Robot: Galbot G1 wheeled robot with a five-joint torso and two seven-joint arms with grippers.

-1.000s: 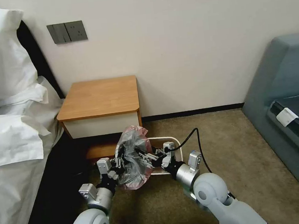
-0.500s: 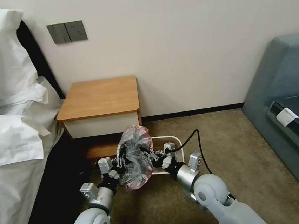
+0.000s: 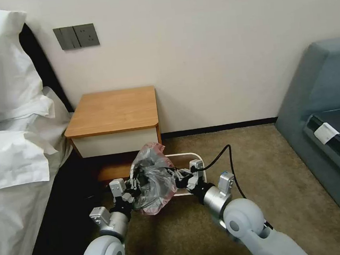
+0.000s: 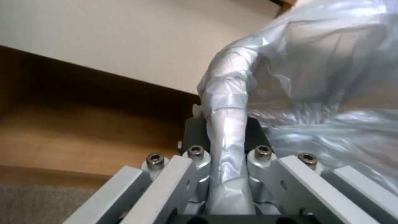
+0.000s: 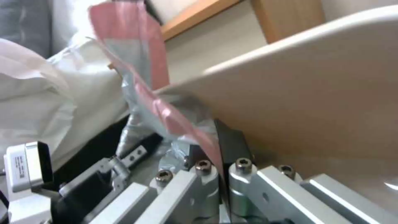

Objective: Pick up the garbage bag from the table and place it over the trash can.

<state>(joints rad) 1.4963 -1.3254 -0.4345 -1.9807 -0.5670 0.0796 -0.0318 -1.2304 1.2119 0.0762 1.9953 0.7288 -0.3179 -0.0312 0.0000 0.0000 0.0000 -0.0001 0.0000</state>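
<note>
My left claw (image 3: 134, 184) is clamped on one edge of the garbage bag (image 3: 153, 179), and my right claw (image 3: 176, 176) pinches the pink-trimmed opposite edge. Since a second ago my right claw has closed on the film, so I judge the mouth is being readied for fitting. The bag hangs just over the near-left corner of the trash can (image 3: 197, 159), which my left claw holds up in front of the desk (image 3: 114, 110); the desk top hasn't changed.
</note>
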